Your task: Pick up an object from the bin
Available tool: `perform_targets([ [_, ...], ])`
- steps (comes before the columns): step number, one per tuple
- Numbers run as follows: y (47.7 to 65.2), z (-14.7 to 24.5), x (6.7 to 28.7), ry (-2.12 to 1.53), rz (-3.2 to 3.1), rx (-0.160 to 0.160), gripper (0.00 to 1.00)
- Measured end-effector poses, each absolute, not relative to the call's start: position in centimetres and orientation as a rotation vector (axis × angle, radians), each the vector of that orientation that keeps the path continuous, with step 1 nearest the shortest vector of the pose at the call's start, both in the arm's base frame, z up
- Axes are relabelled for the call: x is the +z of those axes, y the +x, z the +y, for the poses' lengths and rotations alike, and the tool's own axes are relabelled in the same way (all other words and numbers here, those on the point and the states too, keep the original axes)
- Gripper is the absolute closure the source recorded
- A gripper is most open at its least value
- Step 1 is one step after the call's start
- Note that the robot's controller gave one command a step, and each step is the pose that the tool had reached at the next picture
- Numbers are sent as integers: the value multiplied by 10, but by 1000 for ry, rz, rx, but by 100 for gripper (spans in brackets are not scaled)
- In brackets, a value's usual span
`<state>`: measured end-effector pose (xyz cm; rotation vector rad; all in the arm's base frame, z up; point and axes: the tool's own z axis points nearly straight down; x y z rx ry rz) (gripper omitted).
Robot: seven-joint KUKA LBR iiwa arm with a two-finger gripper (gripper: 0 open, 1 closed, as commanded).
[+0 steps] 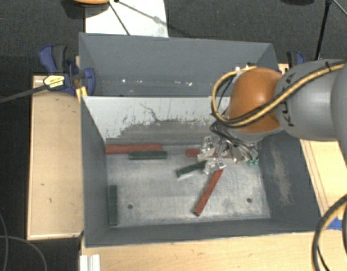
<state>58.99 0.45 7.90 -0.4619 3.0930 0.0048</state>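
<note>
I count six loose things in the grey bin point(94, 151), all of them slim sticks: three red and three dark green. Along the back of the floor lies a long red stick point(134, 148), level, with a short dark green stick point(147, 156) just beside it on the near side. A second dark green stick point(112, 204) lies alone by the left wall, pointing front to back, well apart from the rest. Right of centre there is a small cluster: a short red piece point(192, 151), a tilted green stick point(190, 170), and a slanted red stick point(207, 193) running down toward the front. My arm point(315, 106) comes in from the right with its orange cover point(252, 97) over the bin's right half. The jaws are low in that cluster, where the right end of the tilted green stick meets the upper end of the slanted red stick. I cannot tell how the jaws stand, nor whether either stick sits between them.
</note>
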Motion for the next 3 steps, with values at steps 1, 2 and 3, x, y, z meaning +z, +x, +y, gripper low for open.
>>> perform_targets([
  [1,590,4,79,-464,3093,5,100],
  [2,584,4,122,-454,3112,2,100],
  [3,580,8,235,-493,3101,0,100],
])
